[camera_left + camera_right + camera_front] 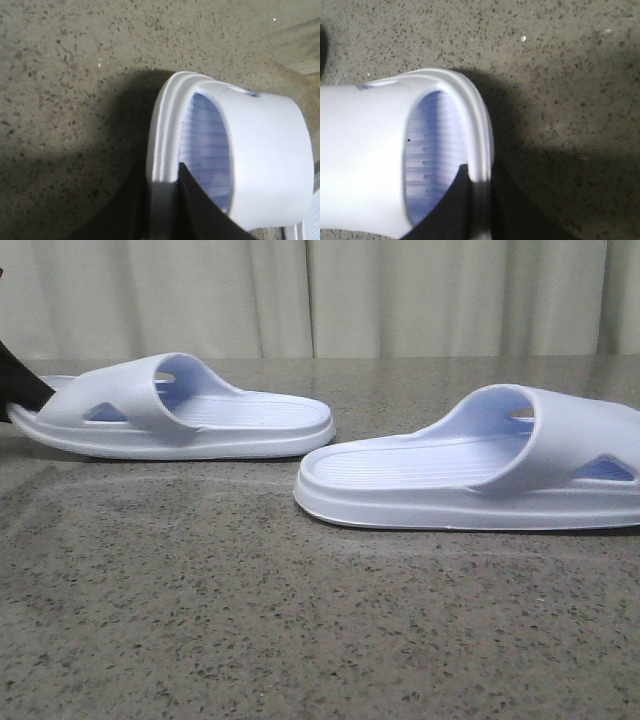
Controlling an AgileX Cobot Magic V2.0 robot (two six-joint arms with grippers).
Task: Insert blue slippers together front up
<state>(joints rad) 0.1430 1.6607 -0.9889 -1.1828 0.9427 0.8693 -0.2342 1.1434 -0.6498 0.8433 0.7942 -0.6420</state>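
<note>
Two blue slippers lie soles down on the speckled table, heels toward each other. The left slipper (180, 420) has its strap and toe at the far left, where a dark finger (22, 385) of my left arm touches it. In the left wrist view my left gripper (161, 167) is shut on this slipper's (260, 150) sole rim, one finger on the ribbed footbed and one outside. The right slipper (480, 470) runs off the right edge. In the right wrist view my right gripper (479, 172) is shut on that slipper's (365, 150) rim the same way.
The grey speckled table (300, 630) stretches in front of both slippers, with no visible gap between their heels. A pale curtain (320, 295) hangs behind the table's far edge.
</note>
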